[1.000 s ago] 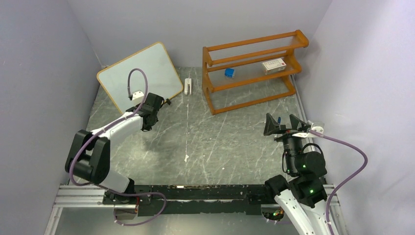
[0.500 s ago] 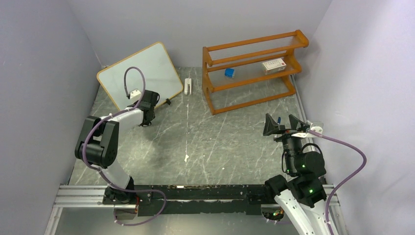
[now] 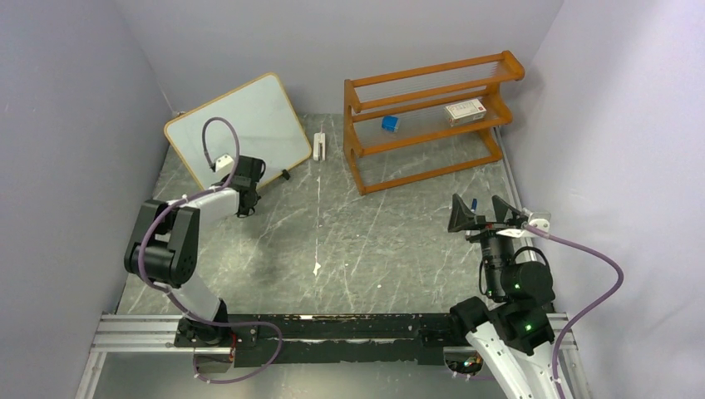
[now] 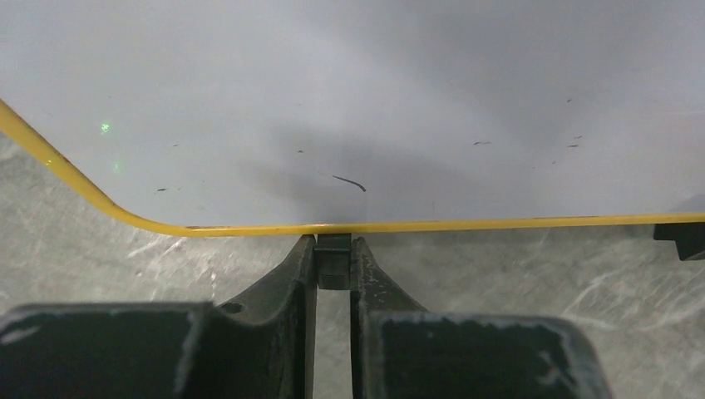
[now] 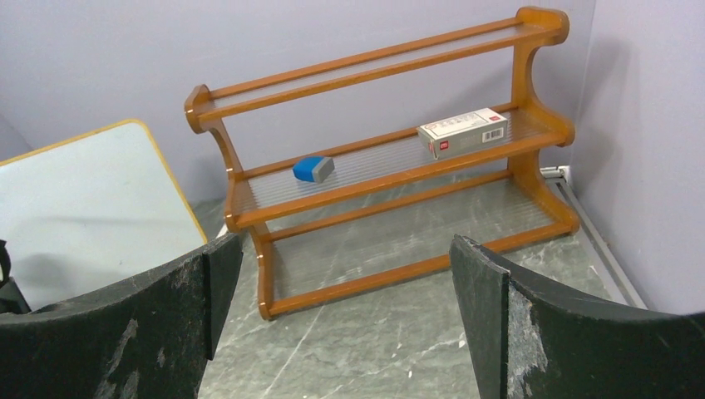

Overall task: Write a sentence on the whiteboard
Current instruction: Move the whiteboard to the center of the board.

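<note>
Left arm swung in toward the far-left whiteboard (image 3: pixel 241 116); left pincer (image 4: pixel 333 249) has narrowed and now clamps a black foot (image 4: pixel 333 266) at the board's lower frame edge. Right pincer (image 3: pixel 480 214) unmoved at near right, spread wide, holding nothing.

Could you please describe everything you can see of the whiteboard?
The whiteboard is a rectangular white panel in a thin yellowish wood-look frame with rounded corners. It stands tilted back at the far left of the table. Its surface carries no writing, only a few small dark marks. One black foot shows under its lower edge; the left gripper has its jaws closed on a small dark block against that edge.
</note>
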You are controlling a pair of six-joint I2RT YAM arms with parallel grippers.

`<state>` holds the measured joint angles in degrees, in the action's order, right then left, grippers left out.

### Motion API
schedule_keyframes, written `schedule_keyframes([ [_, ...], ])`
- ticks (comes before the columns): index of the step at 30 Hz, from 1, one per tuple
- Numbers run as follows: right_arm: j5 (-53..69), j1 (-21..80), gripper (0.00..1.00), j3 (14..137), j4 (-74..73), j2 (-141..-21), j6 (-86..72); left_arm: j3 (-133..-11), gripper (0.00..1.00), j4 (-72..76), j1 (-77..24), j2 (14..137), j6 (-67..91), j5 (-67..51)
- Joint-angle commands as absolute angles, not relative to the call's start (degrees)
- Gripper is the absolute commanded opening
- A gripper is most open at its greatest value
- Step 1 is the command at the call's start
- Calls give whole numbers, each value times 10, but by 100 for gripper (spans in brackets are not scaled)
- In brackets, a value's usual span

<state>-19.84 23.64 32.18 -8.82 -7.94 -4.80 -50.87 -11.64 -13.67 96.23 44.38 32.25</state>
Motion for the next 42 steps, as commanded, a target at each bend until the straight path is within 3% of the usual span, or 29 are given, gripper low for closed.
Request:
schedule_keyframes([
  [1,-186,238,100,315,-67,-64,-37,-460,5,-132,-139,910,448,289],
  [22,-159,238,100,316,-61,-58,-38,-237,5,-212,-358,635,613,244],
  [32,-165,238,100,318,-64,-62,-38,-244,5,-216,-519,630,704,272],
  [42,-170,239,100,318,-64,-63,-38,-304,5,-181,-614,729,766,306],
])
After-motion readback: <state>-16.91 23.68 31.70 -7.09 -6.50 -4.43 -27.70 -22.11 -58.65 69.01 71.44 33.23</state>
